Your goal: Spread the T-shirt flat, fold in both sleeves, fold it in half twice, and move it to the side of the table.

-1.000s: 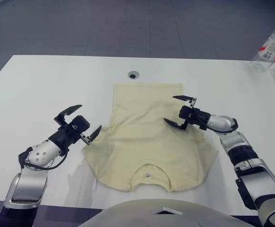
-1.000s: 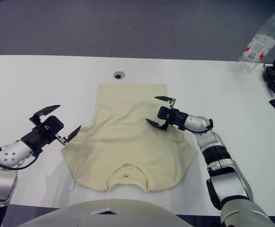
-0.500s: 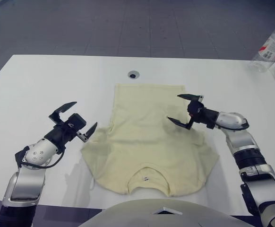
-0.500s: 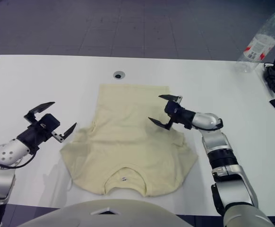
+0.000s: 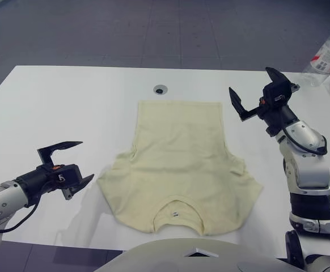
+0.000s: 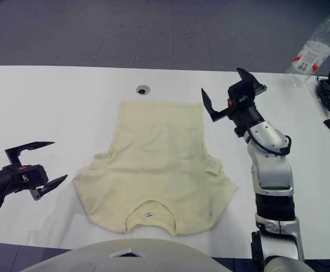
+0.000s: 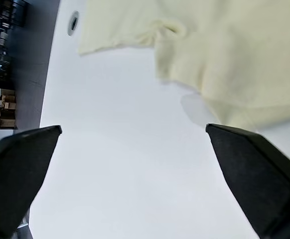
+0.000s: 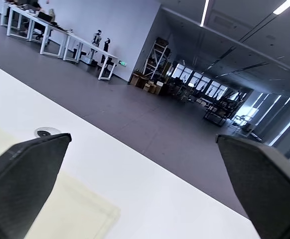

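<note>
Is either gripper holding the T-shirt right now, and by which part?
Nothing is held. The left gripper and right gripper are both open, apart from the T-shirt.

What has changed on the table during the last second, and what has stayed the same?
The right gripper left the T-shirt's right side, rising and swinging out beside its far right corner. The left gripper drew back to the left, toward the robot. Both stayed open and empty. The T-shirt's neckline shifted slightly toward the robot; the table and the bottle did not move.
</note>
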Robot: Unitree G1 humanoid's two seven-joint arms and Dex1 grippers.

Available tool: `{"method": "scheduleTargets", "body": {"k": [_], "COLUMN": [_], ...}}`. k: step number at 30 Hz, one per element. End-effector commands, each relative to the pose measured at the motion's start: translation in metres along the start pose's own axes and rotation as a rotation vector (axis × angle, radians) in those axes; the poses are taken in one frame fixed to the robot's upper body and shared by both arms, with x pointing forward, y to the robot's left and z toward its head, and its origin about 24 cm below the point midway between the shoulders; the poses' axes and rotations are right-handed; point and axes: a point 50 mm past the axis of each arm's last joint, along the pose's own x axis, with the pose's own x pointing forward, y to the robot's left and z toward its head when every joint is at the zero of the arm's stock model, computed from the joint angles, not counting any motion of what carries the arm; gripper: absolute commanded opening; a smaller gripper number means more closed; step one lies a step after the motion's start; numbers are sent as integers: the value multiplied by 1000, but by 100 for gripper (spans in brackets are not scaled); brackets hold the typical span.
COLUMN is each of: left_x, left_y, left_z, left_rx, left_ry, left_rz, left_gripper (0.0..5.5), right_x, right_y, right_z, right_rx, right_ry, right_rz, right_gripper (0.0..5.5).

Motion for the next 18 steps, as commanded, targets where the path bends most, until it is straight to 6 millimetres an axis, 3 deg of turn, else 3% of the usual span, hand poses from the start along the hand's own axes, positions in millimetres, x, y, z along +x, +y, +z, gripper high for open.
{"method": "scheduleTargets", "body": {"k": [1,6,18], "left_x": [-1,15,46], "left_y": [-19,-31,-59], "left_z": [2,-1,-6], "left_rx": [66,104,41], "left_ry": [47,74,68], "left_rz": [-198,-243,-240], "left_gripper": [539,539,539], "right_x": [-4,-8,-7], "right_y": [12,24,28], "right_z": [-11,-8,-5], "right_rx": [112,193,203], "right_ry": [40,4,-23], "right_rz": [-27,54,84], "right_gripper": [540,540,540]}}
